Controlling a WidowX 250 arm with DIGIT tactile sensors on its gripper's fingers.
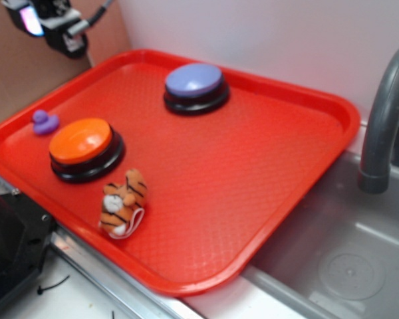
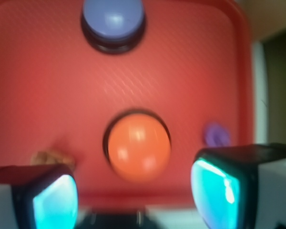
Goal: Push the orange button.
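While the pincer hangs high above the red tray, its two fingers stand wide apart, holding nothing. Orange button sits directly below, seen through the gap between the fingers, untouched. Purple-blue button lies farther ahead of the pincer. Small purple duck rests just beyond the right finger; tiger plush just beyond the left. Wrist view blurred.

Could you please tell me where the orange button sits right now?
In the exterior view the orange button sits at the red tray's left end, between the purple duck and tiger plush.
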